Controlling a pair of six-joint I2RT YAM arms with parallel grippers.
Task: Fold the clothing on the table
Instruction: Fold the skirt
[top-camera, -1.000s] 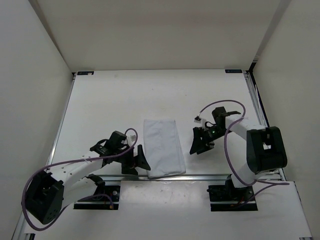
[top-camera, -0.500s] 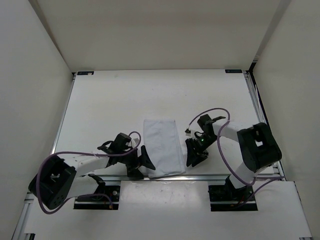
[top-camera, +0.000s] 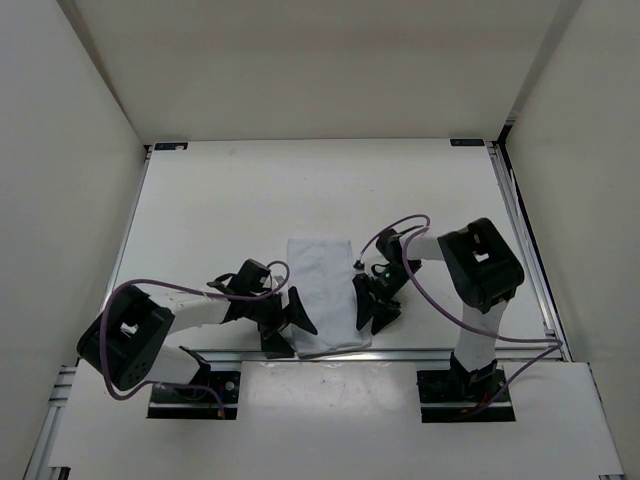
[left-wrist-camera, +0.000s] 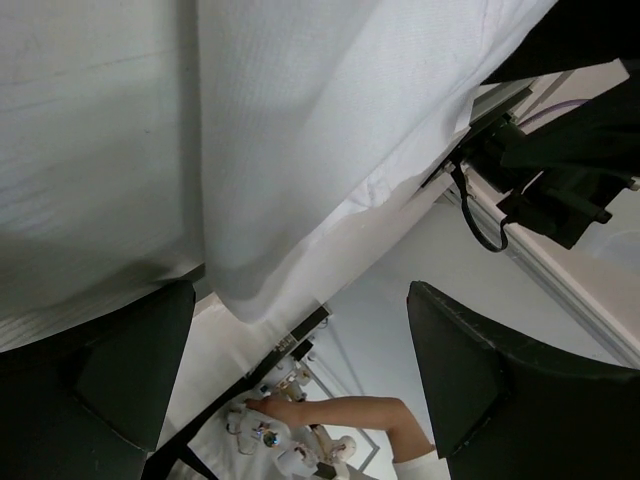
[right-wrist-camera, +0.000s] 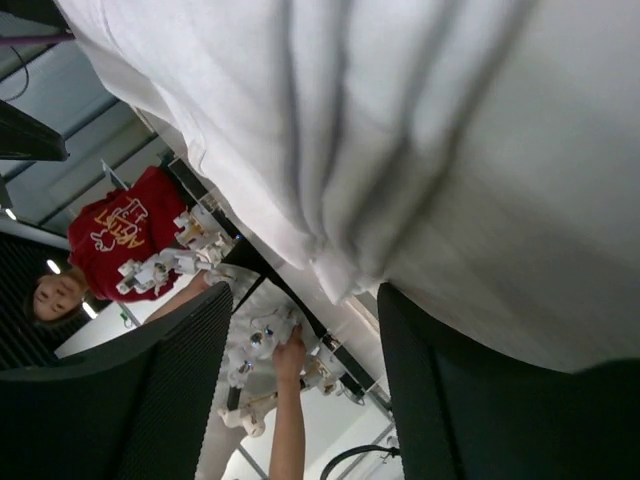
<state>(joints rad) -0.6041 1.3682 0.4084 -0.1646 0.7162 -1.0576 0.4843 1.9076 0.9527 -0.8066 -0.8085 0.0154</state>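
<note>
The clothing (top-camera: 325, 292) lay folded into a narrow upright strip on the white worktop (top-camera: 220, 200), midway across it and close to the near edge, its near end almost at the aluminium rail (top-camera: 400, 352) that runs along the front. Its surface was plain and pale, with a few soft ridges running lengthwise on the right-hand side. The left end effector (top-camera: 288, 324) sat low at the strip's left edge by the near left corner, its jaws spread as wide as I could imagine them going. From its own camera the two dark fingers (left-wrist-camera: 130, 370) stood far apart, and the cloth's near edge drooped towards the gap between them with nothing pinched. The right end effector (top-camera: 372, 310) was pressed in against the opposite edge, a little farther from the rail, with its jaws parted less widely and daylight showing between them. It seemed to grip nothing, though from so close I could not say whether the bunched hem rested on one finger or just cleared it. Purple cables (top-camera: 160, 290) looped over both arms. Past the worktop's near edge, the right wrist camera caught a person in a red top (right-wrist-camera: 125, 225).
</note>
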